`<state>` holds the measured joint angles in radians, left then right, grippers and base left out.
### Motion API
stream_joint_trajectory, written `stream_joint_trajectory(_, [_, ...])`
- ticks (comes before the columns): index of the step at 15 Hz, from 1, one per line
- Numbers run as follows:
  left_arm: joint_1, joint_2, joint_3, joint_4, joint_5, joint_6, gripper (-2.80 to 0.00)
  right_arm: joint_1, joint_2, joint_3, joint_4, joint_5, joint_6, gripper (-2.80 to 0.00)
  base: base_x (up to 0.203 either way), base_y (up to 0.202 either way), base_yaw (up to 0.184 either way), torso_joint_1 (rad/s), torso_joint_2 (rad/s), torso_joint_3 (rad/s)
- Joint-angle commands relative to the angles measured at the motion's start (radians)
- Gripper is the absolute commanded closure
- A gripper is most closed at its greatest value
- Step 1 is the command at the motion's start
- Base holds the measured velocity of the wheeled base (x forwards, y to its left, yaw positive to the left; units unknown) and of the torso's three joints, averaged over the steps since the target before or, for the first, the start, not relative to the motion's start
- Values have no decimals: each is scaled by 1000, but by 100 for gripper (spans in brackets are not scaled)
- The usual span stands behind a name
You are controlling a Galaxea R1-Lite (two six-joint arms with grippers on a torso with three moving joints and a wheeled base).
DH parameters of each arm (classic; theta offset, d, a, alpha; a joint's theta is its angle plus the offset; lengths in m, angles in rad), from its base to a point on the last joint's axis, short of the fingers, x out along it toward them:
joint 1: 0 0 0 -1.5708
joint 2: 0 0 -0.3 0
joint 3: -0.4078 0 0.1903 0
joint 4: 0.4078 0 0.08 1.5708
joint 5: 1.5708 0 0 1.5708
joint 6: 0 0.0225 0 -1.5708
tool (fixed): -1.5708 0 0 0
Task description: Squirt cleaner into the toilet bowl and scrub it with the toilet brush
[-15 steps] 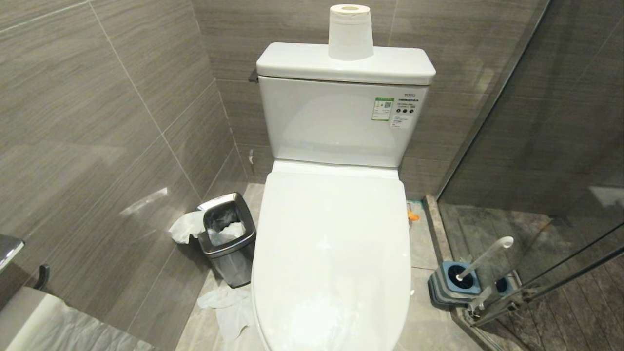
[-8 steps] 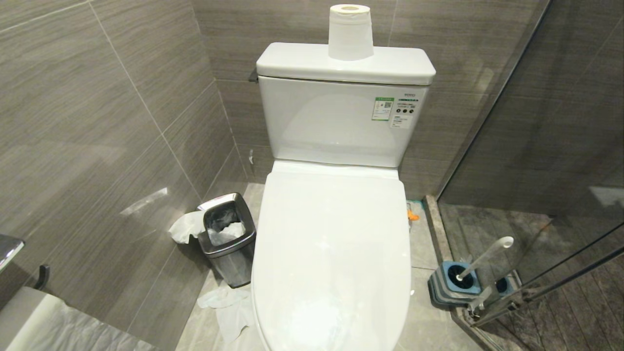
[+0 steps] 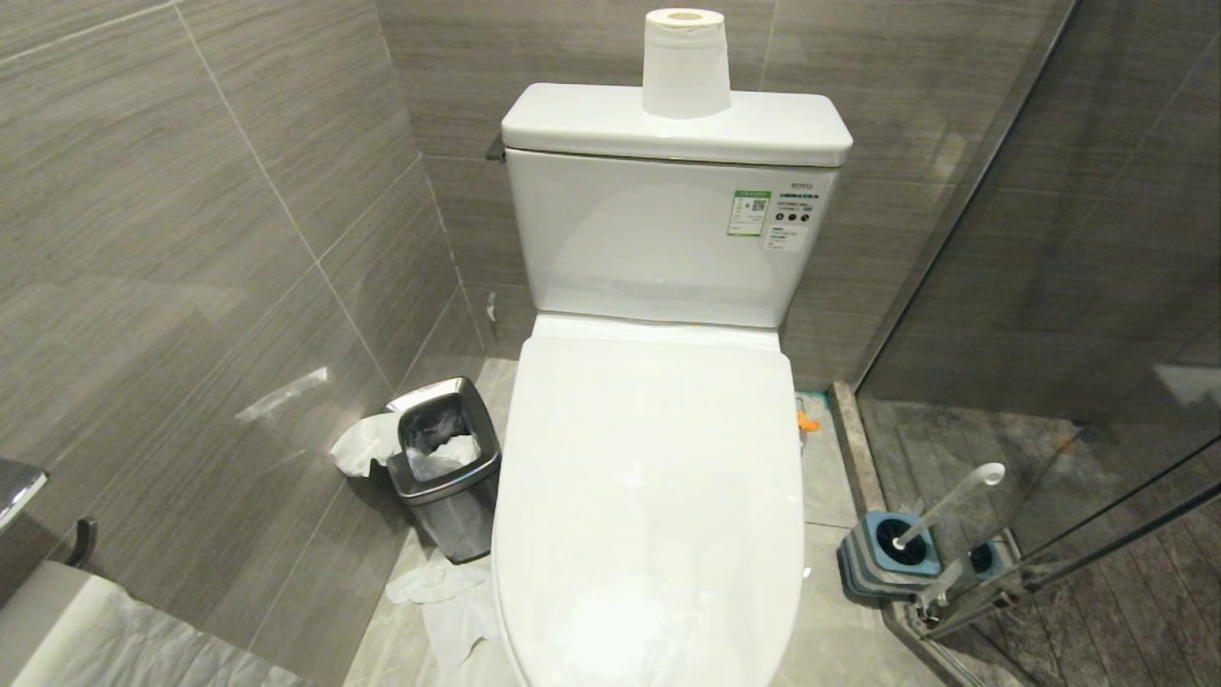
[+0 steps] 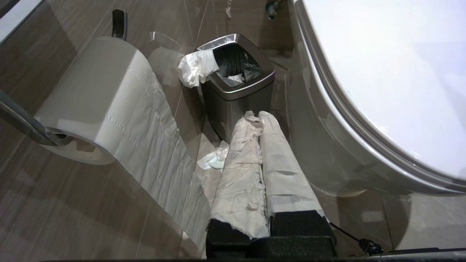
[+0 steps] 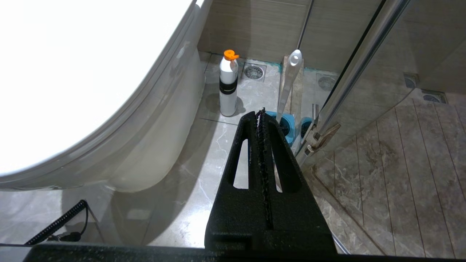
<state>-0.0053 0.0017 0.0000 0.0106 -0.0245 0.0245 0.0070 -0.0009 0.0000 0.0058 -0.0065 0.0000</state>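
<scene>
The toilet [image 3: 649,496] is glossy white with its lid down, so the toilet bowl is hidden. The toilet brush [image 3: 949,501] leans in its blue-and-grey holder [image 3: 887,553] on the floor to the right of the toilet. A white bottle with an orange cap [image 5: 228,87] stands between the toilet and the brush handle [image 5: 289,80]; the cleaner liquid itself is out of view. My left gripper [image 4: 256,115], wrapped in white paper, hangs shut and empty left of the toilet. My right gripper [image 5: 260,112] is shut and empty, right of the toilet, short of the holder. Neither arm shows in the head view.
A square steel bin [image 3: 444,468] with tissue stands left of the toilet, with crumpled tissue [image 3: 448,601] on the floor beside it. A paper roll [image 3: 685,62] sits on the tank and another [image 4: 98,98] hangs on the left wall. A glass shower door [image 3: 1049,334] closes the right side.
</scene>
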Motion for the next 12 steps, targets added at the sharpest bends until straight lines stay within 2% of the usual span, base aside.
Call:
stream_joint_trajectory(1, [-1,1,0,0,0,0,0,1,1,0,0,0,0,0,0,0,0,0,0,0])
stream_joint_trajectory(12, [1,1,0,0,0,0,0,0,1,0,0,0,2,0,0,0,0,0,0,0])
